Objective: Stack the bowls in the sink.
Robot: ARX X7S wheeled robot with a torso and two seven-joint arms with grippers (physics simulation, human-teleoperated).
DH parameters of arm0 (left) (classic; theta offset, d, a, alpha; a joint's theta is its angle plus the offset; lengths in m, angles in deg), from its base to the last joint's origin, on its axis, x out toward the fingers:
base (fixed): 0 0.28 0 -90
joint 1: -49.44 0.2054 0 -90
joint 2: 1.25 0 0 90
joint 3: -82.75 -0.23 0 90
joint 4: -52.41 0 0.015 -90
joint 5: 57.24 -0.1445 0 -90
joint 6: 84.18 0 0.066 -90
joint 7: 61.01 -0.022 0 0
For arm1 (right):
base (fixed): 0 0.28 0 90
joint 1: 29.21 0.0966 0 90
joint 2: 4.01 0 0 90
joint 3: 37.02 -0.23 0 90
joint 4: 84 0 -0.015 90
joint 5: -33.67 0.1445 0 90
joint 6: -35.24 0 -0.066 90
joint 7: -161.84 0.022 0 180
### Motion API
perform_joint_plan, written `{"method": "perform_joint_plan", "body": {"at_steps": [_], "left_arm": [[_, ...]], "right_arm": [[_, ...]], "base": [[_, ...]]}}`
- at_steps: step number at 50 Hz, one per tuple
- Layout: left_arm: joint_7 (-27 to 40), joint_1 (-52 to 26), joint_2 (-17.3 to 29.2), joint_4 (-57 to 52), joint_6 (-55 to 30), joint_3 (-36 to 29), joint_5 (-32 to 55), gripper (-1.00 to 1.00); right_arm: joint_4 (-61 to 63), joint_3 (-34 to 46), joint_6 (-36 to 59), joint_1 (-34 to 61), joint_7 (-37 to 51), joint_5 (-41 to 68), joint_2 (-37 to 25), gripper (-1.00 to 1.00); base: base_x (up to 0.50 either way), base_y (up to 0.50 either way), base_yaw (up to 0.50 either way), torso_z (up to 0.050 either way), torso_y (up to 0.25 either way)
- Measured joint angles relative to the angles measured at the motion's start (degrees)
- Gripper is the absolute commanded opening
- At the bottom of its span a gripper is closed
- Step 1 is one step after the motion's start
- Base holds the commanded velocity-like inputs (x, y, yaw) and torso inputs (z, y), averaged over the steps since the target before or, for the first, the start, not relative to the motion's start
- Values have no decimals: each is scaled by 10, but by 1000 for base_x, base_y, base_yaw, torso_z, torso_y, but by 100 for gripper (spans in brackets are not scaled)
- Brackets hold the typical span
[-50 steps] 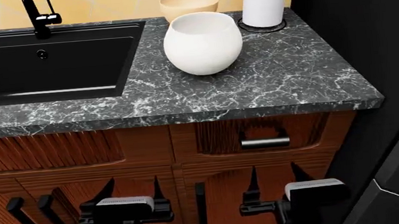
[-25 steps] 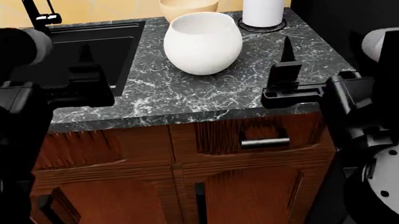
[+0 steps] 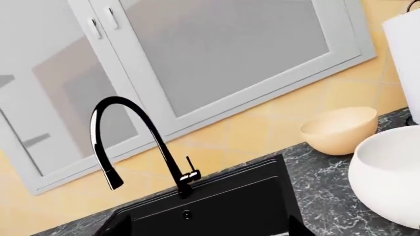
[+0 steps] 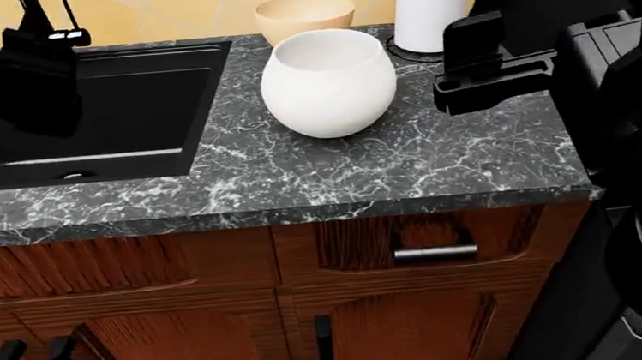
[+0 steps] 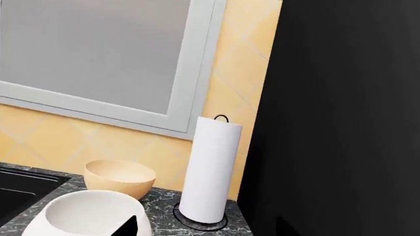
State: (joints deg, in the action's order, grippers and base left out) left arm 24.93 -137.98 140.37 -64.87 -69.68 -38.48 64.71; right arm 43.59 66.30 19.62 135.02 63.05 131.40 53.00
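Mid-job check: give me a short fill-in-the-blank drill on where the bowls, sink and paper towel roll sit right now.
1. Both bowls rest on the ______, not in the sink.
2. The tan bowl sits ______ the white bowl, nearer the wall.
3. The paper towel roll stands on the side of the white bowl away from the ______.
4. The sink basin holds ______ bowls.

Missing words: countertop; behind; sink; no
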Motion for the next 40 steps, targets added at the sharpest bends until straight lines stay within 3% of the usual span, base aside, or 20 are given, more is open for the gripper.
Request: {"method": "perform_joint_plan", "body": {"at_steps": [27, 40], "left_arm": [[-3, -75, 30, 14, 14, -79, 29, 100], [-7, -89, 33, 12, 21, -99, 30, 100]], "right_arm": [[-30, 38, 2, 35, 9, 4, 7, 100], [-41, 45, -9, 41, 19, 16, 2, 100]], "base": [[500, 138, 0, 0, 1], [500, -111, 0, 0, 2]]}}
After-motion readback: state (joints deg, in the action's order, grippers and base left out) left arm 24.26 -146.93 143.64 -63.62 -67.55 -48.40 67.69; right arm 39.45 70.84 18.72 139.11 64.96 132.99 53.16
